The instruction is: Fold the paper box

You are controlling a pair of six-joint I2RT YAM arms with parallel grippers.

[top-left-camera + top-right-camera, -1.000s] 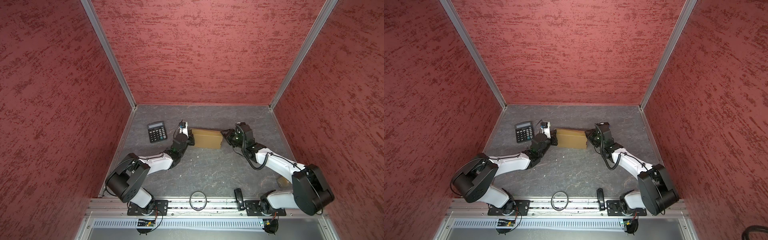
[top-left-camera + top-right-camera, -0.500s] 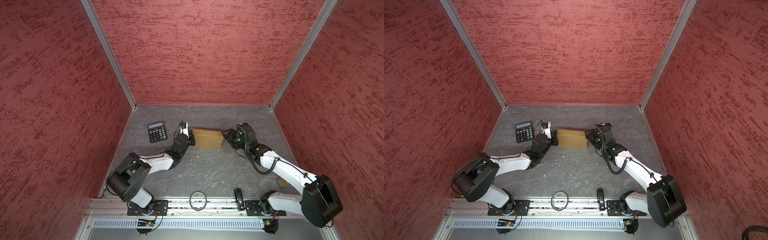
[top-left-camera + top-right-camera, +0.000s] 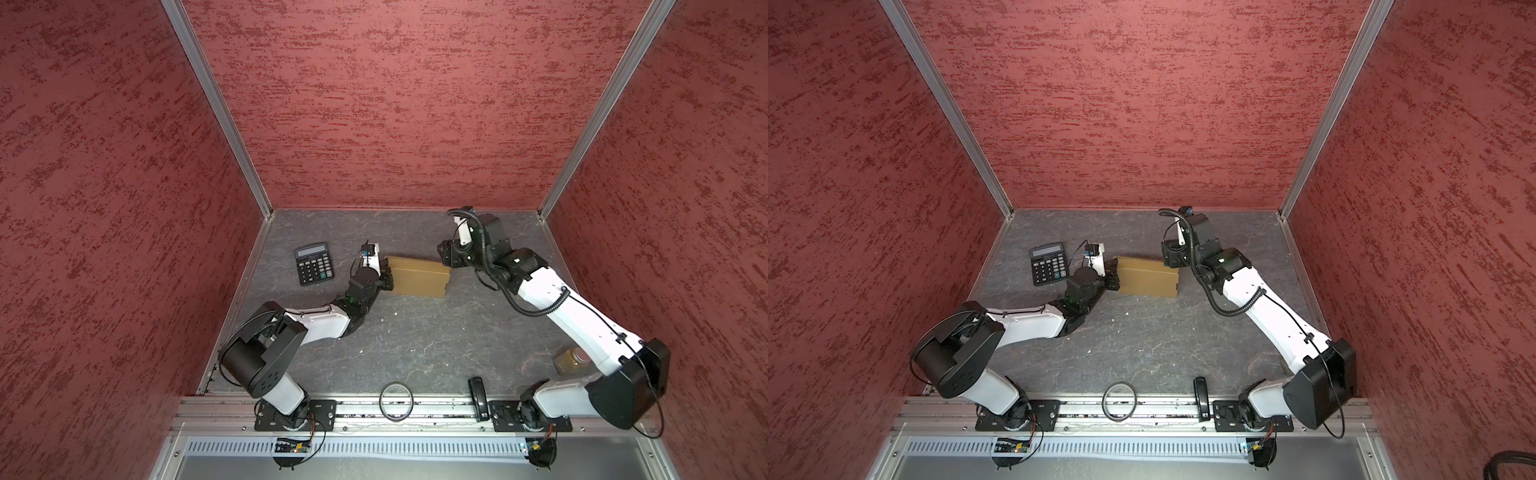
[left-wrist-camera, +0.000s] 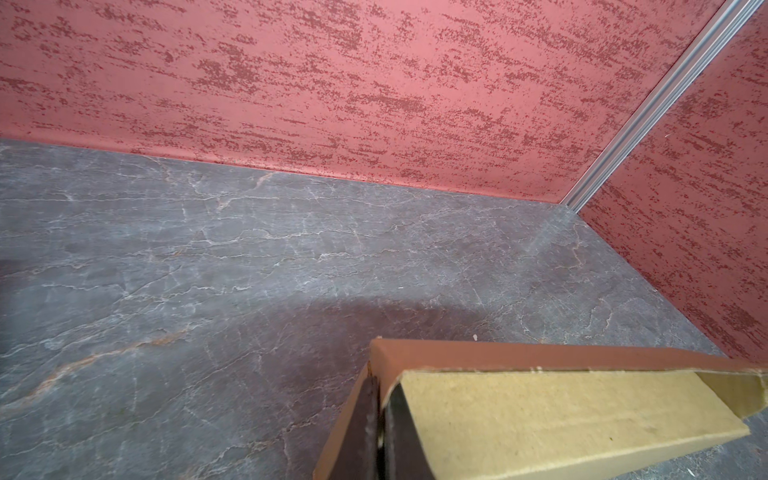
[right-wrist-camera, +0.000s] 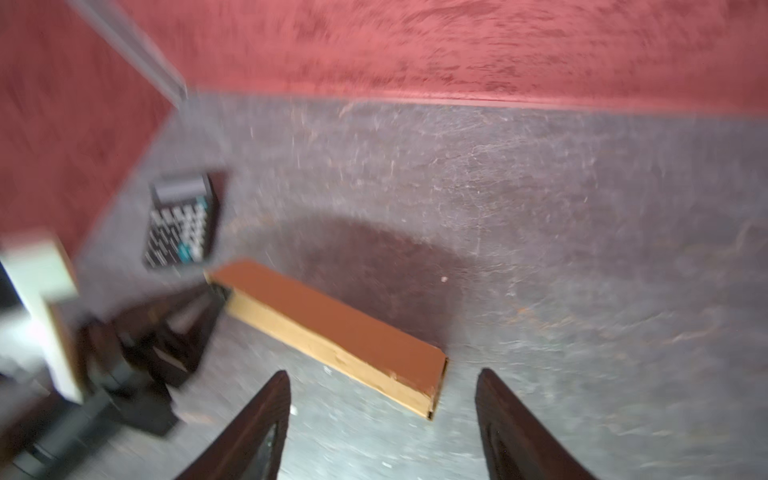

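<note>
Pinches paper box [image 3: 417, 280] edge between closed left gripper [image 3: 387, 279] fingers. Spreads right gripper [image 3: 445, 258] wide, open tan box just ahead.

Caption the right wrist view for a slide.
Right wrist view, blurred: open right gripper over one end of the box; left gripper shut on the other end, calculator beyond.

Shows the paper box [image 3: 1147, 277] held up above the grey marbled table [image 3: 1142, 345], tan side up. Sets the left gripper [image 3: 1112, 279] against its left end and the right gripper [image 3: 1170, 258] near its far right corner. Places a black calculator [image 3: 1049, 264] just left of the left gripper, and a black ring [image 3: 1105, 400] at the table's front edge.
</note>
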